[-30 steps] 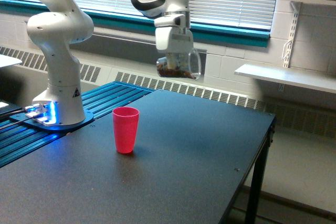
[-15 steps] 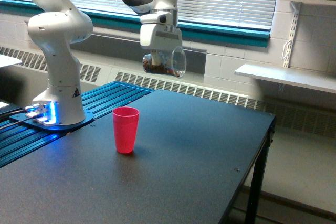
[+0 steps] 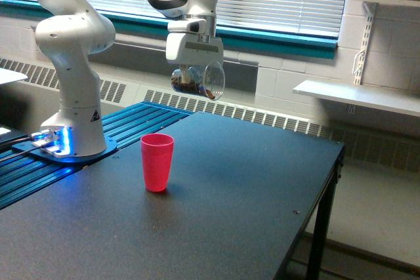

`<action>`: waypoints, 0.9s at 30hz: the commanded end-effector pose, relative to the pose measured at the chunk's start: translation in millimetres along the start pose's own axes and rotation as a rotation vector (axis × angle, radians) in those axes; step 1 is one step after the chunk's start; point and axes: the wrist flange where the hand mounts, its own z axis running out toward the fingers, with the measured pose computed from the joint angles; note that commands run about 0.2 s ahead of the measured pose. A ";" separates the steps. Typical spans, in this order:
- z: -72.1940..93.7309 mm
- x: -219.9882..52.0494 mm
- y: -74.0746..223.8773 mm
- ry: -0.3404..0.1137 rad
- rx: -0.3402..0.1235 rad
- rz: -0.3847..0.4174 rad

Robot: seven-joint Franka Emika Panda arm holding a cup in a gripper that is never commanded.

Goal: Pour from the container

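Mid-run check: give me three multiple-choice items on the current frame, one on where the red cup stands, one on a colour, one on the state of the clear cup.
1. Where does the red cup stand?
A. On the black table, upright
B. On the wall shelf
C. In the tool

2. What colour are the contents in the clear cup?
A. Bright green
B. Dark brown
C. White

3. How is the clear cup held?
A. Upright, mouth up
B. Tipped on its side, mouth toward the exterior view's right
C. Resting on the table

Answers:
1. A: it stands mouth up on the dark tabletop, below and to the exterior view's left of the tool.
2. B: a dark brownish mass shows through the clear wall.
3. B: the round rim faces sideways while the tool holds the cup in the air.
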 end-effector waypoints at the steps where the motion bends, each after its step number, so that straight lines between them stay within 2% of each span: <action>1: -1.2 -1.0 3.3 0.001 -0.004 0.075; 20: 6.3 3.1 28.3 -0.009 -0.010 0.150; 27: 10.7 4.5 40.5 -0.027 -0.014 0.187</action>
